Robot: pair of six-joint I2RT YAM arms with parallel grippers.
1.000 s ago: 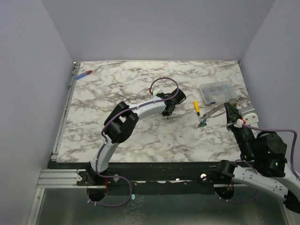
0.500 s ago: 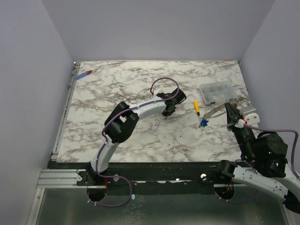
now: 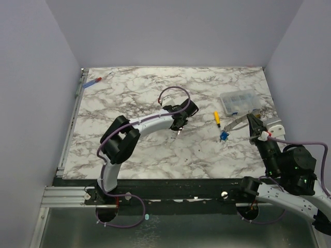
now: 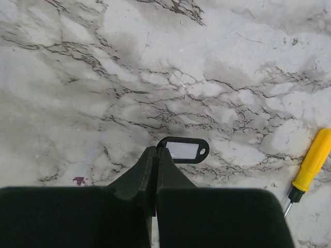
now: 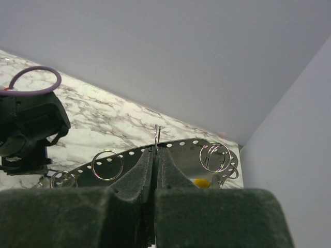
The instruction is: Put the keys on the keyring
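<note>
My right gripper [image 5: 156,150] is shut on the keyring [image 5: 217,150], a silver curved band with punched holes. Its tips pinch a thin split ring [image 5: 156,133] that stands edge-on, and several more rings [image 5: 107,165] hang along the band. In the top view the keyring [image 3: 237,123] juts left from the right gripper [image 3: 251,121], with a blue-capped key [image 3: 223,136] hanging at its far end. My left gripper [image 4: 156,150] is shut on one end of a black key tag [image 4: 184,150] with a white label, just above the marble. In the top view the left gripper [image 3: 178,128] is mid-table.
A small yellow-handled screwdriver [image 3: 217,118] lies between the two grippers and shows at the right edge [image 4: 312,164] of the left wrist view. A clear compartment box [image 3: 238,100] sits at the back right. A red-and-blue screwdriver [image 3: 93,81] lies at the far left corner.
The left jaws closed on the black tag, then the left arm drew back to the left. The right arm and keyring barely moved.
</note>
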